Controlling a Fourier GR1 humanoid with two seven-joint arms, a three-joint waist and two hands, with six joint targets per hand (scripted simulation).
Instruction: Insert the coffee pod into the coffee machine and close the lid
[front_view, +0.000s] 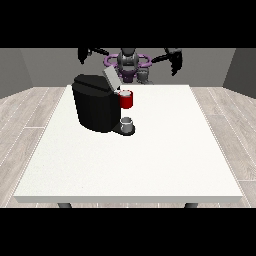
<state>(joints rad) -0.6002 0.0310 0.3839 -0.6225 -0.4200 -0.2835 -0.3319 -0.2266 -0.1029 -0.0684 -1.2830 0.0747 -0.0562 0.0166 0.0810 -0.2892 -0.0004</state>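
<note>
coffee machine (95, 107): lid (111, 78) up | red thing at the machine (126, 99) | grey thing (127, 124) on its base | both hands (175, 61) (84, 54) raised, fingers: can't tell

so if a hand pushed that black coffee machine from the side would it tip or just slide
The coffee machine looks broad and squat, so it would probably slide on the white table rather than tip. Its bulk suggests it is heavy, likely resisting a light push. The raised lid is thin and angled, so a push there may swing it rather than move the body.

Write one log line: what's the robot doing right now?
hands: view's left and right raised, holding nothing | coffee machine: lid open | table
</note>
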